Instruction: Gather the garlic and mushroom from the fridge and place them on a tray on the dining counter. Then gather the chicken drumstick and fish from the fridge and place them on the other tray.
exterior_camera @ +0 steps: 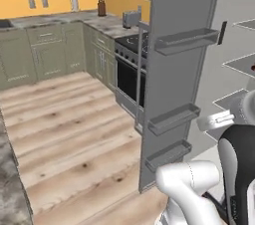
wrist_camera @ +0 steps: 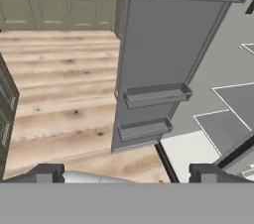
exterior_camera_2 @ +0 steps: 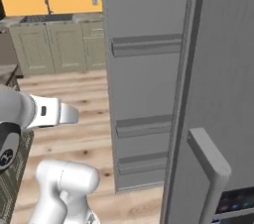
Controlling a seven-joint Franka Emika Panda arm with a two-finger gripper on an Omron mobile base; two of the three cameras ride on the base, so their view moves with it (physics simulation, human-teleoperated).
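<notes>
White arm links fill the lower right of the left base view, between four and six o'clock. Just past them, the fridge has its grey door swung wide, the inner face running from twelve o'clock down to about six, with three door bins stacked along it. At three o'clock the white shelves of the interior show at the right edge. Behind the door, at about twelve o'clock, a black oven sits among olive cabinets that run to ten o'clock under an orange wall. A mottled counter edge occupies eight o'clock. Pale wood floor covers the middle.

From the right base view, arm links sit at seven to nine o'clock. A long grey bar handle rises at five o'clock on the closed fridge door, which takes the whole right side. The open door stands at the centre and up to twelve o'clock. Olive cabinets line ten to eleven o'clock.

Seen from the hand, the gripper has its two dark fingertips spread far apart at six o'clock, with nothing between them. Beyond them, the open door runs from six up to one o'clock, two bins at centre and one at the top. White shelves lie at three to four o'clock. Wood floor spreads from seven to ten o'clock.
</notes>
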